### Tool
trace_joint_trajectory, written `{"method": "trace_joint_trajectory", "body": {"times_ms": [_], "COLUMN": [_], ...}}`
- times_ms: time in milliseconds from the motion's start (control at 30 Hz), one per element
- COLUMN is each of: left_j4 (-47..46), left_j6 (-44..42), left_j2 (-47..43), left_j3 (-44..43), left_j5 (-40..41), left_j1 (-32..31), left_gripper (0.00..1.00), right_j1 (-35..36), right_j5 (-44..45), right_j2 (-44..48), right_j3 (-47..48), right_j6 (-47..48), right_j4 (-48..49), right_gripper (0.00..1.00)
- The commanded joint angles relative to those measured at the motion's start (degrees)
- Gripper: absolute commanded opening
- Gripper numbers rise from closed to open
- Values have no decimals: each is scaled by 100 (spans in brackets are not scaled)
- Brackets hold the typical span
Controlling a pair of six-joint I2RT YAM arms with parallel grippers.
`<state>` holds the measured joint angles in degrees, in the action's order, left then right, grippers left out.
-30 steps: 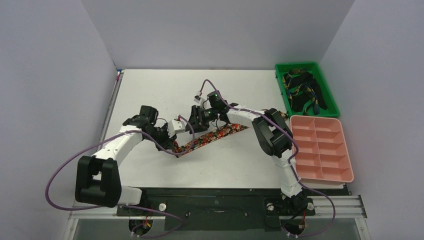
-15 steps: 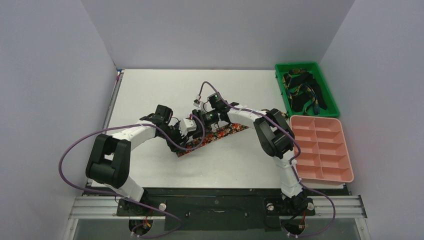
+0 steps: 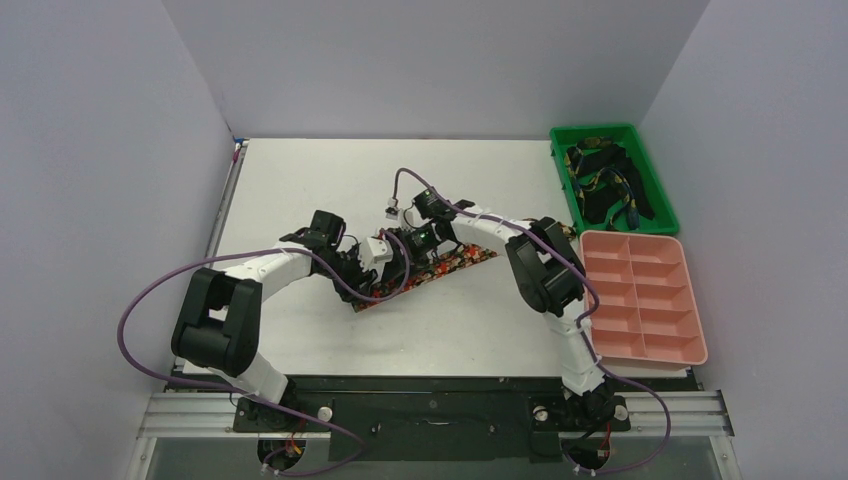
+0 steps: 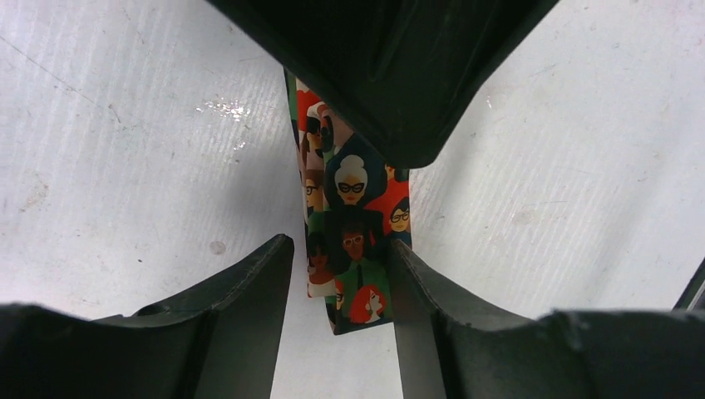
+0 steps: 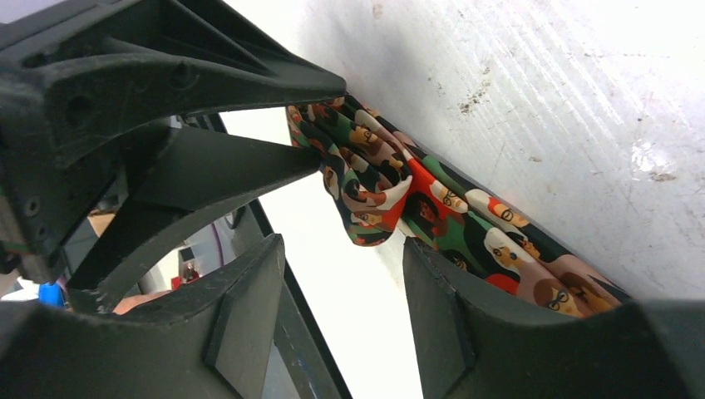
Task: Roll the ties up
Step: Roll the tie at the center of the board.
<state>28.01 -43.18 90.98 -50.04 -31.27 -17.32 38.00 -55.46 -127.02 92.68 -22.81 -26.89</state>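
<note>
A tie [image 3: 455,262] with a red, orange, green and white print of faces lies slanted on the white table. In the left wrist view its narrow end [image 4: 353,191] sits between the open fingers of my left gripper [image 4: 339,245], touching the right finger [image 4: 416,283], with a gap on the left. My right gripper [image 5: 341,245] is open right next to it, with a bunched fold of the tie [image 5: 374,199] just beyond its tips. In the top view both grippers, left [image 3: 392,272] and right [image 3: 408,248], meet over the tie's left part.
A green bin [image 3: 560,160] at the back right holds several dark ties [image 3: 605,185] with yellow and blue patterns. A pink compartment tray [image 3: 640,300] stands in front of it. Purple cables loop along both arms.
My left arm has moved slightly right, its gripper still over the tie's left part, close to the right gripper. The right gripper has shifted slightly. The tie lies about where it was.
</note>
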Motion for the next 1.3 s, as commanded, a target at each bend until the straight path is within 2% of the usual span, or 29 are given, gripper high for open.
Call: {"method": "trace_joint_trajectory", "body": {"times_ms": [0,167,233,267,333,433,700,833,1067,1267], "left_j4": [-367,-373,-333,-266,-174,-23,230,363,334,188], "left_j6": [106,27,-44,-90,-163,-328,-1154,-1597,-1573,-1701], "left_j2": [15,90,91,66,-51,-287,-1010,-1075,-882,-874], "left_j3": [-58,-57,-55,-61,-52,80,537,663,580,634], "left_j5": [46,128,177,152,101,81,38,98,221,-32], "left_j1": [-39,-124,-165,-170,-163,-142,148,211,198,116], "left_gripper": [43,44,47,52,59,68,79,80,79,79], "right_j1": [88,177,195,196,191,190,403,367,166,15], "right_j5": [163,183,216,236,282,340,444,474,321,278], "right_j2": [-255,-351,-386,-422,-459,-499,-202,-129,15,-83], "right_j3": [429,533,491,442,336,272,102,68,-39,364], "right_j6": [563,643,664,668,731,706,610,669,649,564], "right_j4": [-359,-356,-353,-352,-349,-350,-282,-282,-309,-339], "right_gripper": [50,42,33,23,11,0,0,0,0,0]}}
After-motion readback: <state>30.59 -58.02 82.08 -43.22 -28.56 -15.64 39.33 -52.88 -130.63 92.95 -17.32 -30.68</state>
